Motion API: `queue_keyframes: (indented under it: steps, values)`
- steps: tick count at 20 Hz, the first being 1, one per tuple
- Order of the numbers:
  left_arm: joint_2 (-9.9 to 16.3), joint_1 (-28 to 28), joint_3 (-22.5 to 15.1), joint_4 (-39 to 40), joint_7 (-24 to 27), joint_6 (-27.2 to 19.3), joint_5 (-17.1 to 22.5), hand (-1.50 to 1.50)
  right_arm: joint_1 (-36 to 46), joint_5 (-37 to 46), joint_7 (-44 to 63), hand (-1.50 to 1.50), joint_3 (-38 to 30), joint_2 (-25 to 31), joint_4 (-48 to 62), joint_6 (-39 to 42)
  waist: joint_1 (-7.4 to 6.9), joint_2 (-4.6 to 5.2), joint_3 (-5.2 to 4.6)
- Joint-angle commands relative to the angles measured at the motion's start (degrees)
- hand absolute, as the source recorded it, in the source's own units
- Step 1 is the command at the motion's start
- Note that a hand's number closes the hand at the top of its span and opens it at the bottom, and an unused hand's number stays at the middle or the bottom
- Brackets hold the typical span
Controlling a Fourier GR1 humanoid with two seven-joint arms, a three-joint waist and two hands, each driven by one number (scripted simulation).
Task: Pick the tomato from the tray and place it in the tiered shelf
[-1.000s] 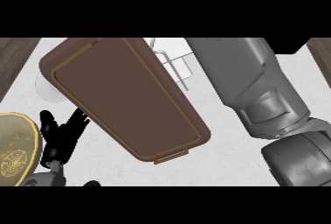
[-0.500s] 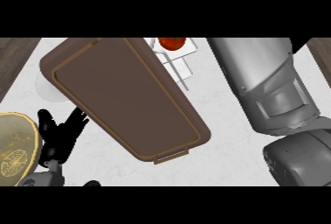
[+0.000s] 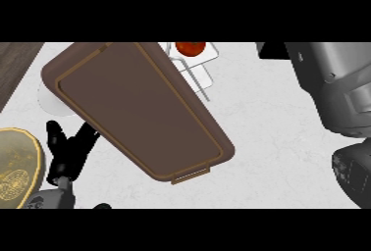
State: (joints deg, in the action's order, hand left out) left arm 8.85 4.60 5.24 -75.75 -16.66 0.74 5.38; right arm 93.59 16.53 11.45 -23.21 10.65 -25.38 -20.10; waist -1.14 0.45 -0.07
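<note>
The red tomato sits in the white wire tiered shelf at the top middle, just past the tray's far corner. The long brown tray lies diagonally across the counter with nothing on it. My right forearm comes down the right side; only a dark bit of the right hand shows at the top, apart from the tomato. My left hand rests open at the lower left, fingers pointing up beside the tray's left edge.
A yellow patterned plate lies at the left edge, next to my left hand. A white round thing peeks out from under the tray's left side. Dark wood borders the counter at the top left.
My right arm has pulled back to the right, away from the shelf. The tomato, hidden one second ago, now lies uncovered in the shelf. The left hand has stayed put.
</note>
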Motion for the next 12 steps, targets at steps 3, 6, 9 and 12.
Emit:
queue_keyframes:
  steps: [3,6,9,12]
  values:
    - [-0.16,-1.89,-0.45,-3.98,-1.64,-0.41,0.07,0.00,-4.89,-3.76,-0.88,-1.50,-4.79,8.84,-0.33,1.53,-0.02,-0.25,0.12]
    - [-1.15,-0.65,-0.33,-0.46,0.26,-0.54,-0.17,0.00,-4.56,-6.12,-0.11,-1.50,-6.28,13.54,0.34,7.74,0.09,-0.03,0.07]
    - [0.30,0.58,0.99,0.40,0.01,0.37,0.56,0.00,-6.41,-7.43,0.11,-1.50,-6.30,16.31,-0.35,12.90,0.53,-0.21,0.07]
    - [1.75,-1.79,1.37,-0.29,0.33,3.02,1.61,0.00,-9.15,-8.95,-0.90,-1.50,-6.93,20.59,-0.18,19.16,0.28,-0.16,0.08]
